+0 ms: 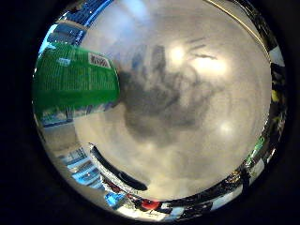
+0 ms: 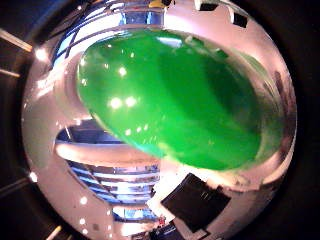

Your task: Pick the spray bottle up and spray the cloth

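Observation:
A green spray bottle (image 2: 175, 95) fills much of the right thumb side palm view, so it is very close to the palm. In the right little finger side palm view the bottle's green body with a white label (image 1: 75, 80) lies at the edge of the picture, above a pale tabletop (image 1: 206, 112). A black and white part of my hand (image 2: 195, 200) shows beside the bottle. I cannot tell how the hand stands around the bottle.
A dark shadow (image 1: 159, 103) falls on the pale tabletop beside the bottle. A dark strip (image 1: 117, 173) lies at the table's edge. Shelves and room clutter (image 2: 105, 185) lie beyond the table.

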You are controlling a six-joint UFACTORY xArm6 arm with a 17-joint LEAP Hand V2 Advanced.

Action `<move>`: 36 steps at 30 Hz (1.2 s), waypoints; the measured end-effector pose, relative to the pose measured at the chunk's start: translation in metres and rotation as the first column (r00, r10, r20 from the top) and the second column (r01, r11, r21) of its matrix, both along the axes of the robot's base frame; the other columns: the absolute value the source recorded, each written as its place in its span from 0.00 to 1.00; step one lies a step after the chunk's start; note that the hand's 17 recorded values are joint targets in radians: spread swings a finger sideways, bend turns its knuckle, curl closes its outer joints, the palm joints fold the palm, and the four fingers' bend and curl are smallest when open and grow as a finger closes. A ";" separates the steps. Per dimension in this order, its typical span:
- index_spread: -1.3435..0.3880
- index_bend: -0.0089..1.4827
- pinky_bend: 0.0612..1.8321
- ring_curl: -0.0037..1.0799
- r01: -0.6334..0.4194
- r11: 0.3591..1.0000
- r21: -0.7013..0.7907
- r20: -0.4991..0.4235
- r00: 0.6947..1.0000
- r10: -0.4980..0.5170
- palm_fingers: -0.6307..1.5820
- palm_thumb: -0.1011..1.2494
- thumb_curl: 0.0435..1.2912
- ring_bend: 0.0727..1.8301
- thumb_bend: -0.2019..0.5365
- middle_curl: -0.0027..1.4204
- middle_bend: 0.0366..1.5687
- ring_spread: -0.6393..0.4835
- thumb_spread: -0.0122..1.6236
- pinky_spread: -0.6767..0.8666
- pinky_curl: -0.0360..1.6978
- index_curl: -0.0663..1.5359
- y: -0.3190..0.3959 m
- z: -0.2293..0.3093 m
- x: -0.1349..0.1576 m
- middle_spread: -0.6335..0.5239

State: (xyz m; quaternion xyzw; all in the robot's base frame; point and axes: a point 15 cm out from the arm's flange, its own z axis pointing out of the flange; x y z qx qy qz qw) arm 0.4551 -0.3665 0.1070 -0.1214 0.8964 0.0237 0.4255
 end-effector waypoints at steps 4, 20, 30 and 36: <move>0.62 0.14 0.30 0.35 -0.001 1.000 -0.004 0.003 1.000 0.001 0.59 0.55 0.22 0.43 0.25 0.33 0.35 0.46 0.60 0.50 0.15 0.23 -0.001 0.001 0.002 0.48; 0.49 0.24 0.56 0.45 0.037 0.999 -0.003 0.059 0.998 -0.037 0.86 0.66 0.24 0.54 0.24 0.46 0.55 0.35 0.59 0.14 0.20 0.41 -0.013 -0.016 0.011 0.37; 0.50 0.47 0.70 0.53 0.061 0.998 -0.030 0.118 0.991 -0.057 0.85 0.71 0.25 0.67 0.25 0.52 0.72 0.38 0.58 0.25 0.30 0.57 -0.021 -0.010 0.014 0.40; 0.54 0.61 0.77 0.59 0.063 0.997 -0.052 0.131 0.990 -0.055 0.81 0.74 0.27 0.75 0.25 0.55 0.80 0.39 0.60 0.31 0.36 0.64 -0.027 -0.001 0.013 0.41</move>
